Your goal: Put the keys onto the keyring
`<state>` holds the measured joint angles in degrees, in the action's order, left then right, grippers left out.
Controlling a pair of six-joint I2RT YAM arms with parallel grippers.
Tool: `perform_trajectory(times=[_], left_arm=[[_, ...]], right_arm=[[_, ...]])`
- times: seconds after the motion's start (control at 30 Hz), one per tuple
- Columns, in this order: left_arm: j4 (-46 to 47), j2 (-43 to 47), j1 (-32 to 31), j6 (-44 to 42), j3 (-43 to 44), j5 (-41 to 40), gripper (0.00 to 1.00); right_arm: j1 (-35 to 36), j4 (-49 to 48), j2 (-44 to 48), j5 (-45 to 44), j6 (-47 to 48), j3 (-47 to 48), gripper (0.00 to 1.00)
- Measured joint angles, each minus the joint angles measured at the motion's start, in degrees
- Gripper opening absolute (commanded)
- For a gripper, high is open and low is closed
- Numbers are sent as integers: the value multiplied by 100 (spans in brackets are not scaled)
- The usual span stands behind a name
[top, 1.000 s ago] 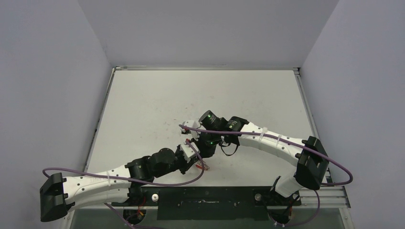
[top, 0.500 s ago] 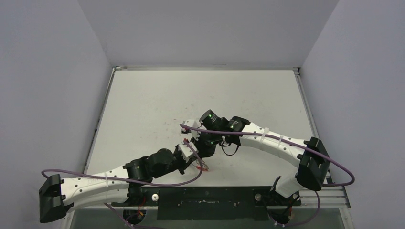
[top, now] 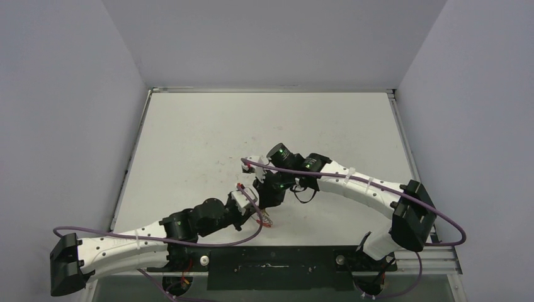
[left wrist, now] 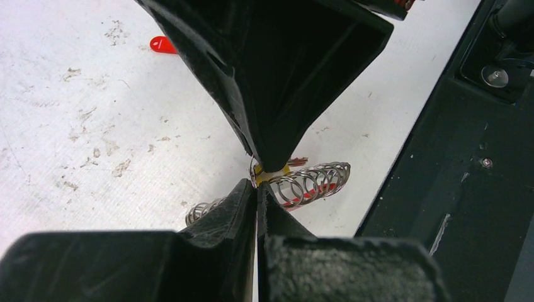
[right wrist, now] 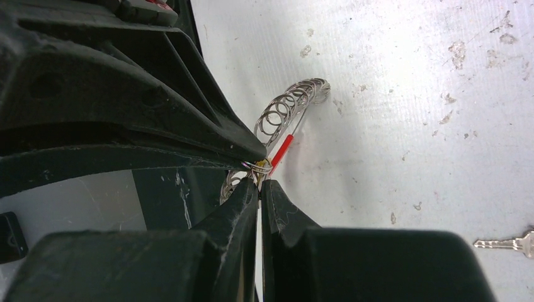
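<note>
Silvery coiled-wire keyring (left wrist: 312, 181) with red sleeve: in the air above white worktop (left wrist: 75, 94), near edge | yellow-headed metal key (left wrist: 272, 173): at coil end | left pincer (left wrist: 257, 189), right pincer (right wrist: 258, 185): both pressed together there, what I grip unclear | 2nd key (left wrist: 162, 44), red-headed: apart | handling: light, springy, slippery; I'd pinch key heads.

Closed right claw (right wrist: 259, 182) at coiled keyring (right wrist: 288, 106), silver key (right wrist: 505, 243) well apart.

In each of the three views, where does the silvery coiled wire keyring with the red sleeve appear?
Top external: silvery coiled wire keyring, slightly below centre.
Left wrist: keyring just right of centre.
Right wrist: keyring above centre.
Shared landmark: the left end effector and right end effector meeting tip to tip beside it.
</note>
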<state>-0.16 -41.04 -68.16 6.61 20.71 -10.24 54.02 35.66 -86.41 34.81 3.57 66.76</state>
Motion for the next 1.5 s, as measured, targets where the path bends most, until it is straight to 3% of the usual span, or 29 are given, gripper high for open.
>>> perform_trajectory(times=[0.93, 1.27, 1.5], left_arm=[[280, 802, 2, 11, -710, -50, 0], [463, 1036, 0, -83, -1014, 7, 0], [538, 1235, 0, -131, -1141, 66, 0]], right_arm=[[-511, -931, -627, 1145, -494, -457, 0], [-542, -1248, -940, 1523, -531, -601, 4], [-599, -1648, -1084, 1749, -647, -822, 17]])
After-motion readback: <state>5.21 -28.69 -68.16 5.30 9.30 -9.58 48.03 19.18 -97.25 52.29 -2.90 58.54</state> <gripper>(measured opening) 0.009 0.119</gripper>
